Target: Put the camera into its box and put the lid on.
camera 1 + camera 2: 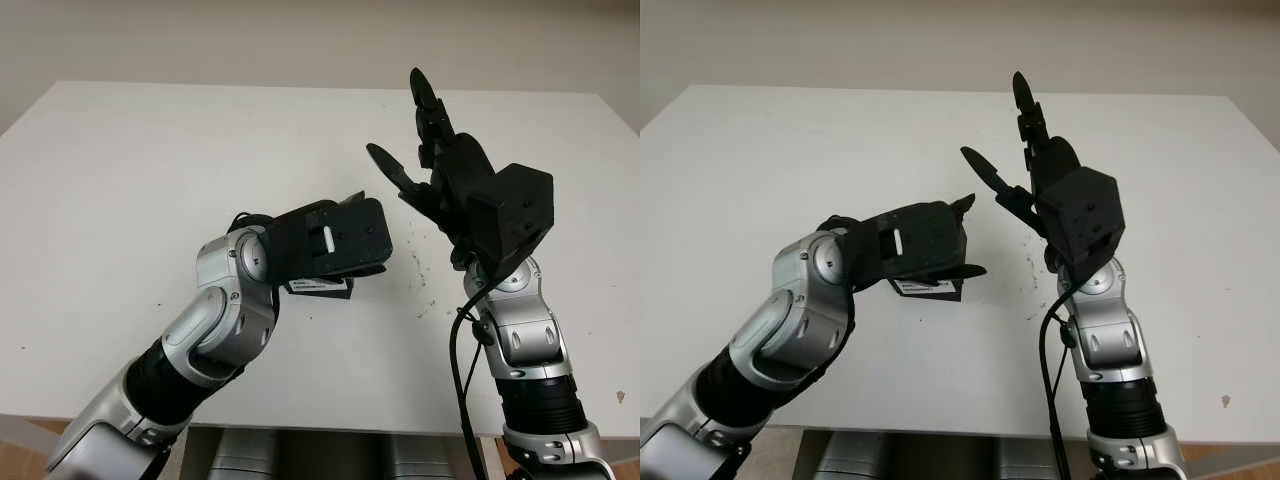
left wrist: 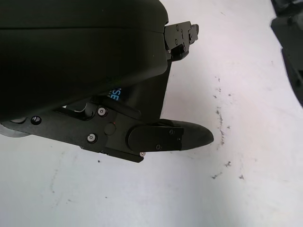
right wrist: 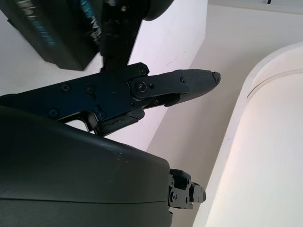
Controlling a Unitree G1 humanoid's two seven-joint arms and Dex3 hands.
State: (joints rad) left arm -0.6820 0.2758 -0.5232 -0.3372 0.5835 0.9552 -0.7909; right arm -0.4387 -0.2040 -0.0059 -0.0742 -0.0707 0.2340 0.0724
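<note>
A black box (image 1: 318,287) with a white label lies on the white table (image 1: 140,160), near the middle. In the left wrist view it carries blue print (image 2: 142,92). My left hand (image 1: 372,232) hovers right over the box and covers most of it. Its thumb (image 2: 175,137) reaches out past the box's edge, not curled, and I see no grasp. My right hand (image 1: 400,120) is raised above the table to the right of the box, open, fingers pointing up and holding nothing. The right wrist view shows the box (image 3: 52,38) beyond this hand's finger (image 3: 189,82).
Dark specks (image 1: 425,290) mark the table between the two arms. A black cable (image 1: 458,370) hangs along my right forearm. Bare tabletop stretches to the left, the back and the far right; the front edge runs just below my elbows.
</note>
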